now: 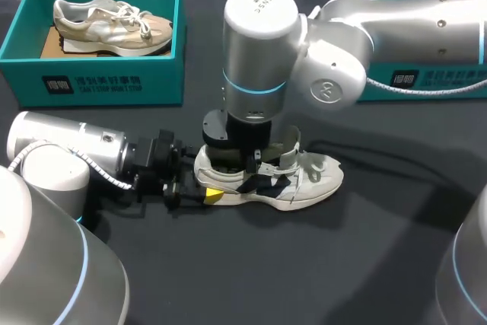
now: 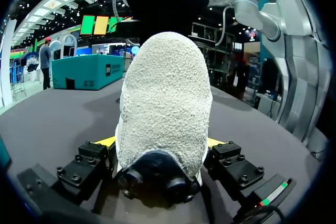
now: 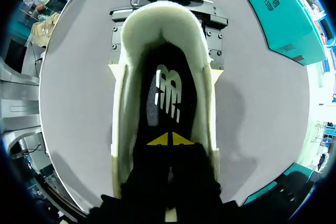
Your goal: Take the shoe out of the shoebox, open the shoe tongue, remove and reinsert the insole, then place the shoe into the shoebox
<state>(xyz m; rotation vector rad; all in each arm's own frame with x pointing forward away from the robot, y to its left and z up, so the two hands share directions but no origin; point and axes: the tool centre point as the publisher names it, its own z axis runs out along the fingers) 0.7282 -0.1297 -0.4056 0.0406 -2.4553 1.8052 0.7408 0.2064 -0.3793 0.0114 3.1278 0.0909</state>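
Note:
A white knit shoe [image 1: 308, 176] lies on the dark table at the middle, toe to the right. My left gripper [image 1: 214, 195] comes in low from the left, and its fingers stand wide on both sides of the heel [image 2: 165, 103], pressing it between them. My right arm reaches over from the right and points straight down into the shoe's mouth. In the right wrist view, my right gripper [image 3: 169, 140] is shut, with its yellow tips together on the dark insole [image 3: 168, 95] inside the shoe. I cannot see anything pinched between them.
A teal shoebox [image 1: 99, 85] at the back left holds a beige shoe [image 1: 114, 24]. A second teal shoebox [image 1: 426, 81] stands at the back right, partly behind my right arm. Bare dark table lies in front of the shoe.

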